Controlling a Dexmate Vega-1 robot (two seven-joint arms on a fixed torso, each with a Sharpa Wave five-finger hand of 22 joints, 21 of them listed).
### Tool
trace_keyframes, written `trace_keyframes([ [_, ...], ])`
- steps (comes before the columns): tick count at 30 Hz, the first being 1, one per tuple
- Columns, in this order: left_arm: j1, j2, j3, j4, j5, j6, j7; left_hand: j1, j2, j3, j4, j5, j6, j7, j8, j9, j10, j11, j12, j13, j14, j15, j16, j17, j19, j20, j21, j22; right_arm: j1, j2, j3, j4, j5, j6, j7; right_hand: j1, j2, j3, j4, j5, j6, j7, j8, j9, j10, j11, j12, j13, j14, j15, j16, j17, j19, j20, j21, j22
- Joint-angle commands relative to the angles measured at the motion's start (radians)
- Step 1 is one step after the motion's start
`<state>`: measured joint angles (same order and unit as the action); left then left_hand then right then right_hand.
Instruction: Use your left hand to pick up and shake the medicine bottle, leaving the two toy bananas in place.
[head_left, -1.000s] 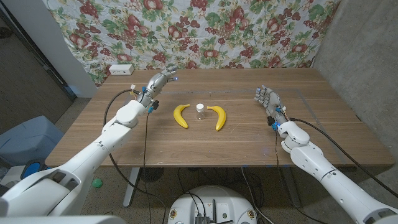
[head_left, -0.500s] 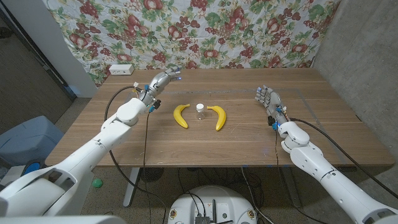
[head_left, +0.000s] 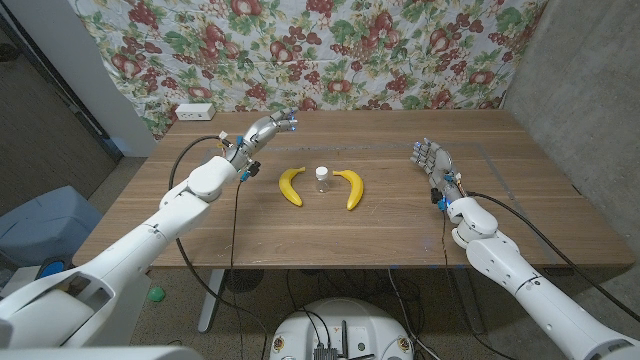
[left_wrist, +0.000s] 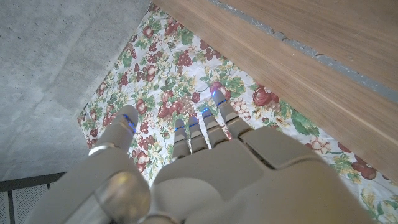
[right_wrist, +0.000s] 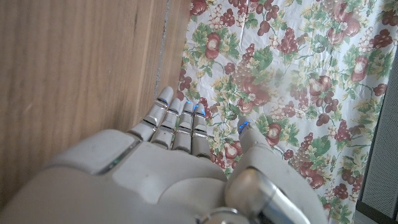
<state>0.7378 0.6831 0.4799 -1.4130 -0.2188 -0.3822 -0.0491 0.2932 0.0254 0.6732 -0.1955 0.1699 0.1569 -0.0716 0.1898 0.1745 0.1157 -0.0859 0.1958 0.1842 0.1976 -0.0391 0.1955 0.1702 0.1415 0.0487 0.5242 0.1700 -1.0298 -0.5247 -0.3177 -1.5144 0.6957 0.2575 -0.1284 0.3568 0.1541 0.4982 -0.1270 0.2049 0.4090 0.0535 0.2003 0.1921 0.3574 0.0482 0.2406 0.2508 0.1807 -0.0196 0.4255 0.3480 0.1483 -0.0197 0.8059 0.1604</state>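
Observation:
A small clear medicine bottle (head_left: 322, 179) with a white cap stands upright at the table's middle. One yellow toy banana (head_left: 290, 186) lies just to its left and another toy banana (head_left: 351, 187) just to its right. My left hand (head_left: 262, 131) hovers above the table, behind and to the left of the bottle, fingers extended and apart, holding nothing. In the left wrist view the left hand (left_wrist: 205, 168) points toward the floral cloth. My right hand (head_left: 430, 158) stays at the right side of the table, fingers straight, empty; the right wrist view shows the right hand (right_wrist: 180, 162) likewise.
A floral cloth (head_left: 330, 50) hangs behind the wooden table (head_left: 330, 225). A white power strip (head_left: 195, 112) lies at the table's back left corner. A blue bin (head_left: 45, 225) stands on the floor to the left.
My left hand has moved a little to the right, toward the bottle, still above the table. Bottle, bananas and right hand have stayed put.

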Motion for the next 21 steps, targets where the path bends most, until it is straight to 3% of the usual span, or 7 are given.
trace_keyframes([
  [1, 0.014, 0.03, 0.007, -0.067, 0.074, 0.048, 0.037, 0.029, -0.039, -0.013, 0.002, 0.0, -0.005, -0.005, 0.011, 0.006, 0.007, -0.005, 0.003, 0.002, 0.043, -0.053, 0.012, 0.004, 0.036, 0.0, 0.0, 0.007, -0.021, -0.001, 0.005, -0.024, -0.007, 0.007, -0.021, 0.003, 0.005, -0.002, -0.004, 0.003, 0.007, 0.0, 0.008, 0.002, 0.01, 0.001, 0.004, 0.001, 0.006, -0.002, 0.006, 0.002, 0.008, -0.002, -0.002, 0.004],
  [8, 0.018, 0.049, 0.014, -0.107, 0.111, 0.093, 0.044, 0.058, -0.073, -0.026, 0.002, 0.001, -0.005, -0.018, 0.016, 0.007, 0.033, -0.013, 0.01, 0.004, 0.073, -0.071, 0.015, 0.006, 0.054, -0.006, -0.003, 0.009, -0.028, -0.001, 0.006, -0.029, -0.011, 0.013, -0.026, 0.001, 0.005, -0.003, -0.004, 0.003, 0.008, 0.0, 0.007, 0.002, 0.011, 0.001, 0.004, 0.001, 0.007, -0.001, 0.006, 0.002, 0.009, -0.001, -0.005, 0.004],
  [19, 0.021, 0.07, 0.029, -0.163, 0.192, 0.158, 0.073, 0.106, -0.122, -0.042, 0.002, 0.005, 0.025, -0.063, 0.032, 0.008, 0.039, -0.02, 0.007, 0.005, 0.081, -0.081, 0.009, 0.007, 0.067, -0.019, -0.012, 0.009, -0.036, 0.003, 0.01, -0.033, -0.01, 0.018, -0.032, 0.0, 0.006, -0.005, -0.003, 0.003, 0.009, 0.0, 0.007, 0.003, 0.012, 0.001, 0.004, 0.0, 0.008, -0.001, 0.006, 0.002, 0.011, 0.0, -0.011, 0.005],
  [21, 0.018, 0.076, 0.034, -0.172, 0.212, 0.169, 0.076, 0.122, -0.133, -0.045, 0.002, 0.006, 0.03, -0.066, 0.035, 0.008, 0.039, -0.033, 0.006, 0.005, 0.08, -0.083, 0.007, 0.007, 0.069, -0.023, -0.015, 0.009, -0.038, 0.004, 0.01, -0.032, -0.01, 0.022, -0.031, -0.001, 0.006, -0.005, -0.004, 0.003, 0.009, -0.001, 0.007, 0.003, 0.011, 0.002, 0.004, 0.0, 0.007, 0.0, 0.006, 0.002, 0.012, -0.001, -0.012, 0.005],
])
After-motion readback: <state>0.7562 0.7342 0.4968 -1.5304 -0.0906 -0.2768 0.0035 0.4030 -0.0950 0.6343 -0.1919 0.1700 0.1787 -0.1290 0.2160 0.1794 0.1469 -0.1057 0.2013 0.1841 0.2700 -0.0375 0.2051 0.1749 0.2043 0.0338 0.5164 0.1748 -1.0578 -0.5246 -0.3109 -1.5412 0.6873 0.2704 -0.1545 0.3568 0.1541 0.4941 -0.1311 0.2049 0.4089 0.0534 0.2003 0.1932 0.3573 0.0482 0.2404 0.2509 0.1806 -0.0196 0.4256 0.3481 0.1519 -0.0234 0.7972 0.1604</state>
